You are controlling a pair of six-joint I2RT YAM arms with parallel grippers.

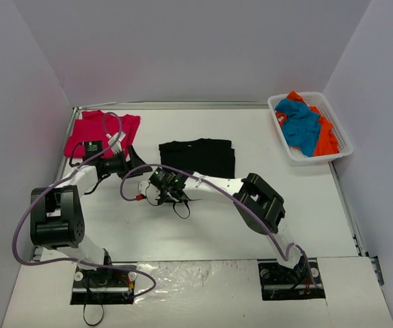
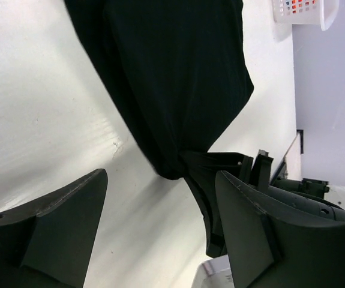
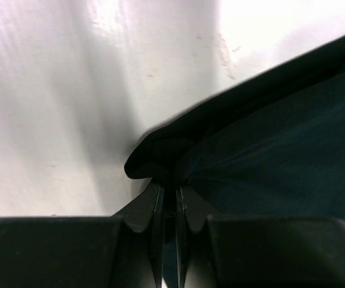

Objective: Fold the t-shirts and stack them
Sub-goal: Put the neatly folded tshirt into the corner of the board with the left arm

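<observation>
Right gripper (image 3: 167,193) - jaws clamped tight on a bunched corner of the black t-shirt (image 3: 268,156); cloth fans out from the pinch, the corner barely off the table (image 1: 217,225). Left gripper (image 2: 160,180): jaws wide apart, holding nothing, aimed at that same corner from just beside it.

The black t-shirt lies mid-table as a compact rectangle. The red t-shirt (image 1: 93,133) lies flat at the far left. The blue t-shirt (image 1: 300,126) and orange t-shirt (image 1: 327,140) are heaped in the white basket (image 1: 299,158) at the far right.

Step in hand: folding the black one, one corner secured. How many folds are already in it is hard to tell from above, probably at least one.

Next move calls for a second hold - the left jaws need their own piece of the edge, apart from the right's pinch, so both corners can lift level and carry across without the layers sliding.
</observation>
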